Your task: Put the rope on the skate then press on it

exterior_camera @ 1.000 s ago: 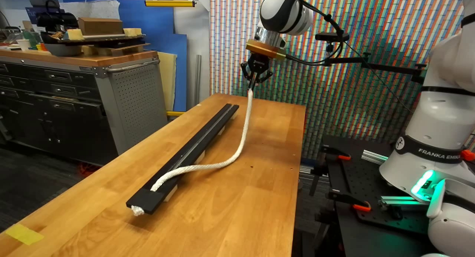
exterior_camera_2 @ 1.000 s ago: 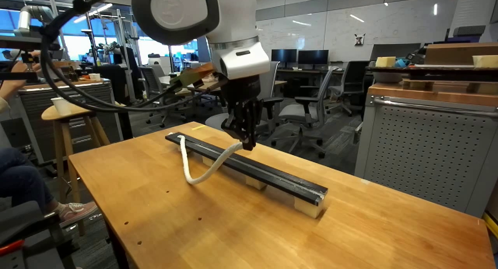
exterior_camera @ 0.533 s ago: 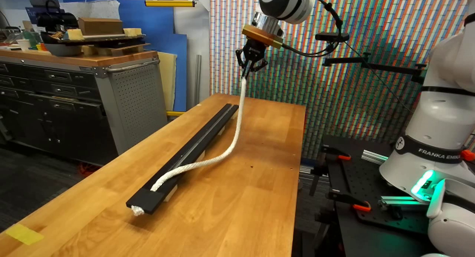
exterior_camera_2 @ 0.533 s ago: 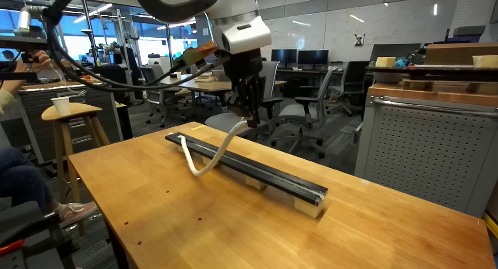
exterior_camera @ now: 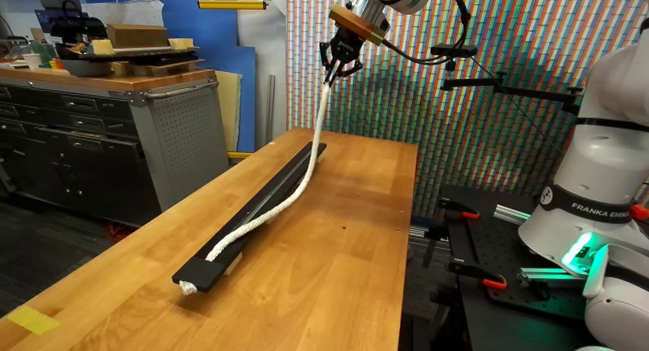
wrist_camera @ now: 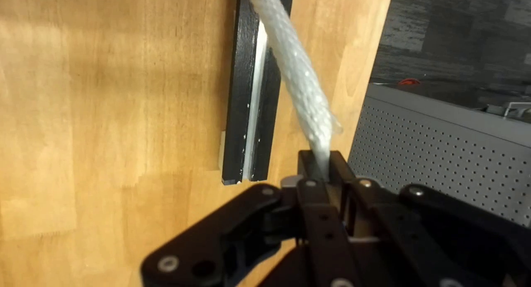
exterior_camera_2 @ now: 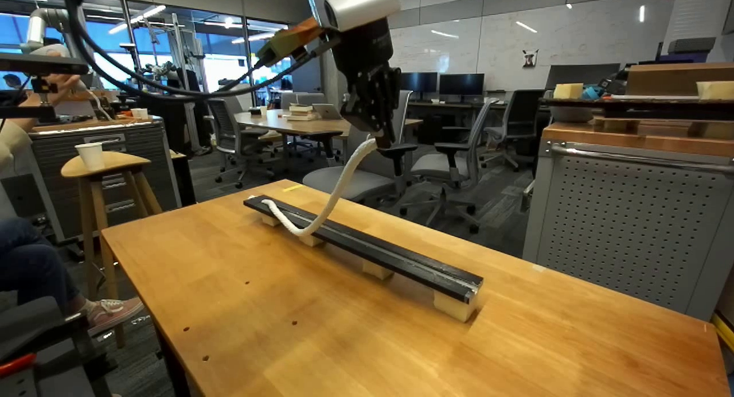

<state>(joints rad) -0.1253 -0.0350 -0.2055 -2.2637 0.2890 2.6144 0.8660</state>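
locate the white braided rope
In an exterior view, the white braided rope runs from the lower-left end of the long black grooved rail up to the jaws gripping its end.

- arm (exterior_camera: 598, 155): white, rounded, dark joint rings (exterior_camera: 608, 123)
- base band (exterior_camera: 590, 205): black, white FRANKA EMIKA lettering
- light strip (exterior_camera: 577, 248): glowing green
- wrist collar (exterior_camera: 367, 5): shiny silver; amber block (exterior_camera: 355, 24) by it
- cabling (exterior_camera: 465, 17): black, looped
- gripper (wrist_camera: 325, 164): black linkage, silver screw heads (wrist_camera: 168, 263)

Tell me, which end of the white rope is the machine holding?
The upper end of the rope, pinched aloft in the gripper; the other end, frayed, pokes out at the tip of the black rail.
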